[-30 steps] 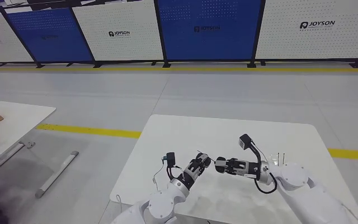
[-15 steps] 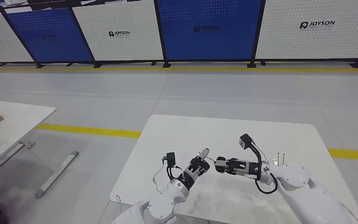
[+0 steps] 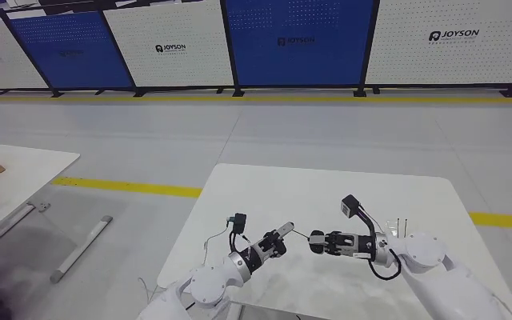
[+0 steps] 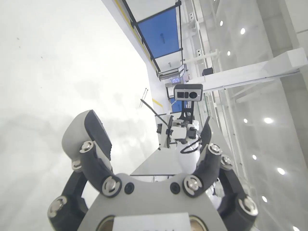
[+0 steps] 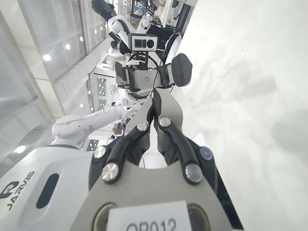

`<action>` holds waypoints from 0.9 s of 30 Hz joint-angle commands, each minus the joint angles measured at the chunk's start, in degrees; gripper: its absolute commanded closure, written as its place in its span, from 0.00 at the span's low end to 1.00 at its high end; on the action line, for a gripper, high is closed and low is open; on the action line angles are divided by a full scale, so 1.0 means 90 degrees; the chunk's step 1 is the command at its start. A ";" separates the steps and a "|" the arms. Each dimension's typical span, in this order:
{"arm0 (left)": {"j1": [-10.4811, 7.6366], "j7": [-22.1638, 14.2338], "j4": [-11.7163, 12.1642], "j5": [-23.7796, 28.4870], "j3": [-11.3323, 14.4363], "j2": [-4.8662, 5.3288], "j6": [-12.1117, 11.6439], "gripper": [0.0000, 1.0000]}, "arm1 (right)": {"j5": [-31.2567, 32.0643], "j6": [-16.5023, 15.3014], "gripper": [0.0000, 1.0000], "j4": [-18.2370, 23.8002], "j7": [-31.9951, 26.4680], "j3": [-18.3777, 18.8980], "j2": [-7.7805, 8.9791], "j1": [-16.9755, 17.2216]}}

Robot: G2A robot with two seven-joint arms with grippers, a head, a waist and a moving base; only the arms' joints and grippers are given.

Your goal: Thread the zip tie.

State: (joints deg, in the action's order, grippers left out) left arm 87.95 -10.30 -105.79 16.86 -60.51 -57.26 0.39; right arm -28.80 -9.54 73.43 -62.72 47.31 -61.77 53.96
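Retreat toward 8 o'clock has been made by the left gripper [image 3: 279, 235], now spread wide and empty. The zip tie [image 4: 154, 112] is left pinched in the closed right gripper [image 3: 314, 242], its free end aimed at 10 o'clock. Threading is judged unfinished.

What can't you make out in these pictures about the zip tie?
- Zip tie head and slot: too small in the top view, so threaded or not cannot be told.
- Its gripped part: hidden inside the shut right pincer, right wrist view.
- Thin sticks: too small in the top view to tell if they are ties.
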 commanded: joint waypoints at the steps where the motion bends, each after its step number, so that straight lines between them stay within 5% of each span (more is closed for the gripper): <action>1: 0.0003 -0.0052 0.0004 0.0032 -0.0014 0.0003 -0.0005 0.00 | -0.0027 0.0105 1.00 -0.0039 -0.0121 0.0023 0.0002 -0.0031; 15: -0.0021 -0.0070 -0.0042 0.0151 0.0156 -0.0050 -0.0081 0.00 | -0.0027 0.0105 1.00 -0.0039 -0.0121 0.0023 0.0002 -0.0031; 20: -0.0307 0.0398 0.0246 0.0442 0.0478 -0.0209 -0.0206 0.00 | -0.0027 0.0105 1.00 -0.0039 -0.0121 0.0023 0.0002 -0.0031; 27: -0.0324 0.0416 0.0271 0.0446 0.0497 -0.0217 -0.0200 0.00 | -0.0027 0.0105 1.00 -0.0039 -0.0121 0.0023 0.0002 -0.0031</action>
State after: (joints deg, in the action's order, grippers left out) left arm 85.03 -6.55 -103.36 20.87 -56.04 -59.22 -1.42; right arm -29.04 -8.60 73.07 -63.80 47.52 -61.75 53.68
